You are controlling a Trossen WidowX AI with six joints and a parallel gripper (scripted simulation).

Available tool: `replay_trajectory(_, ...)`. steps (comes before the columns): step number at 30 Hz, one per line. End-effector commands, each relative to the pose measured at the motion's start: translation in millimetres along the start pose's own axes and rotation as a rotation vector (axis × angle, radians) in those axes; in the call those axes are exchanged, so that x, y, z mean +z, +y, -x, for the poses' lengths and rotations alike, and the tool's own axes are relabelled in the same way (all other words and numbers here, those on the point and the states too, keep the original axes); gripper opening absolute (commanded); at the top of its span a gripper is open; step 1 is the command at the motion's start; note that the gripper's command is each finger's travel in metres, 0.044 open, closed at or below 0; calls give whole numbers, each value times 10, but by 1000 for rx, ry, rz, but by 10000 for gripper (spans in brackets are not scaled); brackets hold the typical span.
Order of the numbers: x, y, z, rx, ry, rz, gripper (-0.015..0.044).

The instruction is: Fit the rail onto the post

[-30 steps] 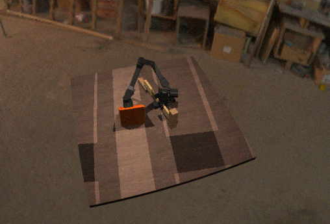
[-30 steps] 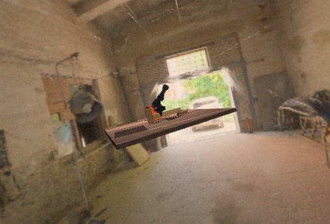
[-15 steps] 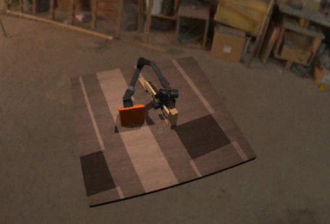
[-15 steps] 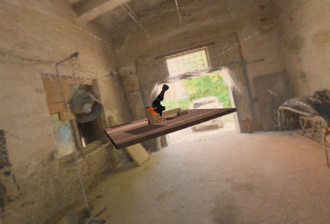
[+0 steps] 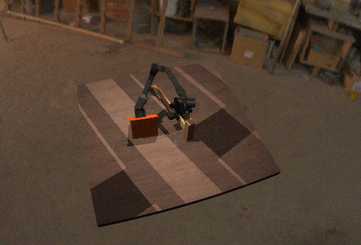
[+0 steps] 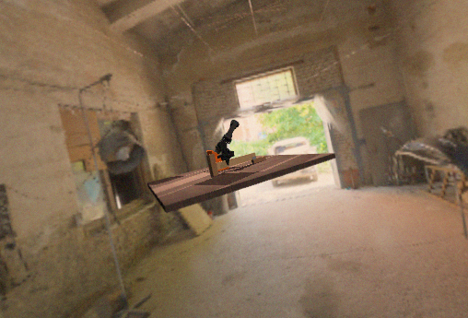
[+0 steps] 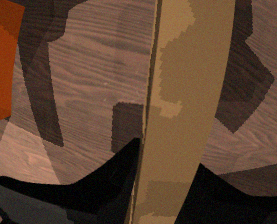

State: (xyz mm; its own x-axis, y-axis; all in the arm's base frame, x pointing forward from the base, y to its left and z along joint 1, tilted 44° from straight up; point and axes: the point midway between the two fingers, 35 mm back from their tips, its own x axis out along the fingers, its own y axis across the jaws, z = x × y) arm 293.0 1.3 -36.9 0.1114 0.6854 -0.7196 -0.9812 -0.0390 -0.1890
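The long wooden rail (image 5: 163, 97) (image 6: 237, 159) (image 7: 189, 103) runs from the far block toward the short wooden post (image 5: 190, 128) (image 6: 212, 165). My gripper (image 5: 178, 111) (image 6: 224, 154) (image 7: 153, 145) is shut on the rail near its post end and holds that end up off the table. In the wrist view the rail passes between my two dark fingers and stretches away up the frame. The rail's end is at the post; the pegs and the holes are hidden, and I cannot tell whether the end touches the post. The far end and its bracket are too small to make out.
An orange block (image 5: 143, 126) (image 7: 1, 56) stands on the wooden table (image 5: 220, 165) (image 6: 276, 166) left of the post, beside the arm's base.
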Motion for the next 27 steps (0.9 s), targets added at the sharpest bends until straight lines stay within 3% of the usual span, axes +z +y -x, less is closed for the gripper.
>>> replay_trajectory(1,-31,-33,30,-11,6,2,0)
replay_trajectory(27,-93,-33,32,-11,6,3,0)
